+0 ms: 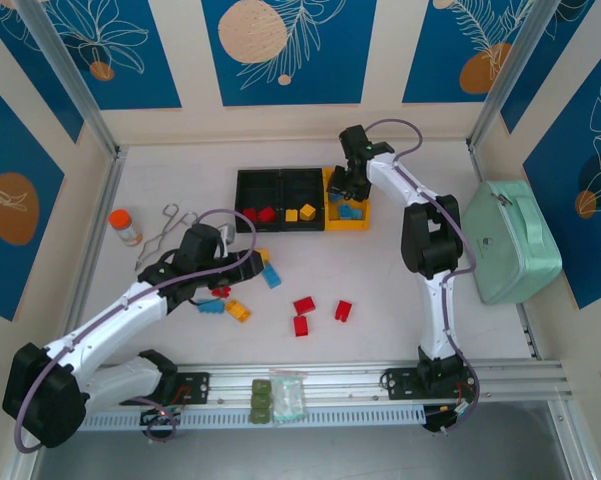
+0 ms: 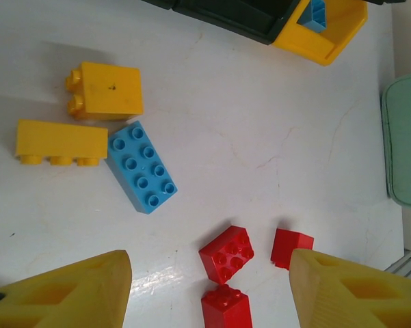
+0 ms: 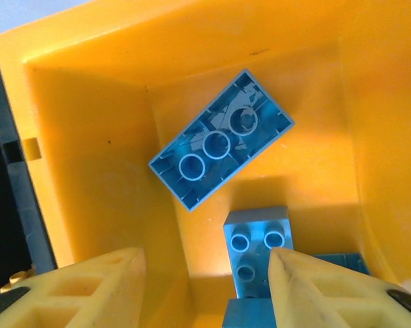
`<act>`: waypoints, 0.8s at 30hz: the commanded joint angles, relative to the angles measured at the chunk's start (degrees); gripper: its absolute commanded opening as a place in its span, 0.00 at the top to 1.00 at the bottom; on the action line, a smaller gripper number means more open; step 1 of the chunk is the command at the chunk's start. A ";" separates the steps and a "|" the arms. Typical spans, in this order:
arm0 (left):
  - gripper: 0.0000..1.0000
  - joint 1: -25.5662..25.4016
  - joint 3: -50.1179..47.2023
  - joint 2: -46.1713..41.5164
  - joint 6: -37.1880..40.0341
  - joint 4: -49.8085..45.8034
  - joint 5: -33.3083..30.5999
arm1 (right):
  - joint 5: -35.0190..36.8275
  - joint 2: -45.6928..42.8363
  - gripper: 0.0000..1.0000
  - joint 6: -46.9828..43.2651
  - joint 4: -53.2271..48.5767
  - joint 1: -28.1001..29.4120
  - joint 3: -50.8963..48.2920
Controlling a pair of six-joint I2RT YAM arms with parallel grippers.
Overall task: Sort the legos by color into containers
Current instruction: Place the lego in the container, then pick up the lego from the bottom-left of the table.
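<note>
above the yellow plastic bin [image 3: 89, 137] the right gripper [image 3: 205, 263] hangs spread; the upturned blue oblong lego [image 3: 220, 140] may wedge against its wall.

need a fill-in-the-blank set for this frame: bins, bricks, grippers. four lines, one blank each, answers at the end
1. The right gripper hangs over the bin whose walls are ____.
2. The oblong brick lying in it is ____.
3. The bricks in the leftmost black bin are ____.
4. The left gripper has its jaws ____, gripping nothing.
Missing words: yellow; blue; red; open.
</note>
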 commanded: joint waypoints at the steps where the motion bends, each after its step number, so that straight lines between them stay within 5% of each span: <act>1: 0.38 0.77 -0.61 -1.73 0.38 -3.08 -1.85 | -0.04 -8.11 0.50 -0.91 1.65 1.09 -4.09; 16: 0.33 0.86 0.00 -8.62 1.53 -22.50 -13.46 | -6.67 -31.75 0.39 -4.15 11.50 9.62 -29.66; 24: 0.13 0.89 0.17 -8.12 4.11 -31.74 -20.37 | -11.13 -42.92 0.34 -6.75 15.63 16.72 -43.86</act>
